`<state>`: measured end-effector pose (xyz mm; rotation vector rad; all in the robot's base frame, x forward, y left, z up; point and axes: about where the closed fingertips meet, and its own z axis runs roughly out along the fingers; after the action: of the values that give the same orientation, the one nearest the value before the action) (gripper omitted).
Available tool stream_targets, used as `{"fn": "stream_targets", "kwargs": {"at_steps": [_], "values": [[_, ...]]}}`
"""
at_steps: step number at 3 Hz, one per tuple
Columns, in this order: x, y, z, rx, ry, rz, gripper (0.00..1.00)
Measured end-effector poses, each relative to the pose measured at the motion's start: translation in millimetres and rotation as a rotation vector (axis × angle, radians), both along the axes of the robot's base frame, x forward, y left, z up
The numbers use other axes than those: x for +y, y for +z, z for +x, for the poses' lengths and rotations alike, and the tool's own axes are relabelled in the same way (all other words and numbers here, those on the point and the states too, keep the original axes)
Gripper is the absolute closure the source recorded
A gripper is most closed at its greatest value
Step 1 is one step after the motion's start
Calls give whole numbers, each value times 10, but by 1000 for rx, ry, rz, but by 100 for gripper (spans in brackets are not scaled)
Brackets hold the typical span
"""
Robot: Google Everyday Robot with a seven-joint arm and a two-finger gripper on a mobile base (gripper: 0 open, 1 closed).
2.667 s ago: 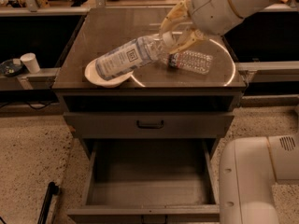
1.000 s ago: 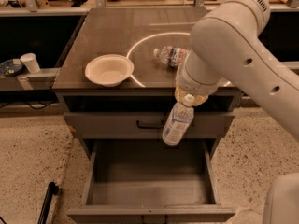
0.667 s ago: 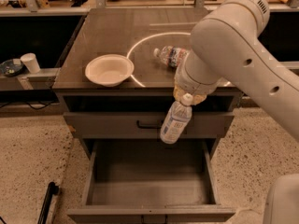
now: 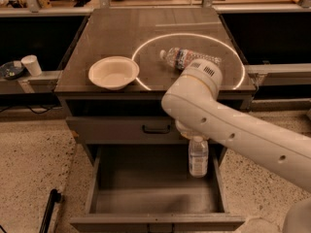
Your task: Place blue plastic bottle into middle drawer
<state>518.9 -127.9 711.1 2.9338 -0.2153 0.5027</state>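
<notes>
gripper (image 4: 191, 131): holding blue plastic bottle (image 4: 198, 158), behind arm (image 4: 233, 130)
middle drawer (image 4: 146, 200): open, bottle upright at right
cabinet top (image 4: 112, 38): bowl (image 4: 113, 72), ribbed bottle (image 4: 187, 58) lying

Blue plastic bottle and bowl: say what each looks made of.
Blue plastic bottle: thin clear plastic, with a see-through body and pale label. It is upright within the open middle drawer, held by the pincer. Bowl: matte off-white with no gloss, probably paper or foam.
</notes>
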Motion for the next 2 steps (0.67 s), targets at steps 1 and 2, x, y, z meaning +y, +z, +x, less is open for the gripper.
{"fn": "stream_targets", "kwargs": {"at_steps": [1,2], "values": [[78,-366,-177,7,44,-21,100],[100,-366,-127,-1,43,-3,100]]}}
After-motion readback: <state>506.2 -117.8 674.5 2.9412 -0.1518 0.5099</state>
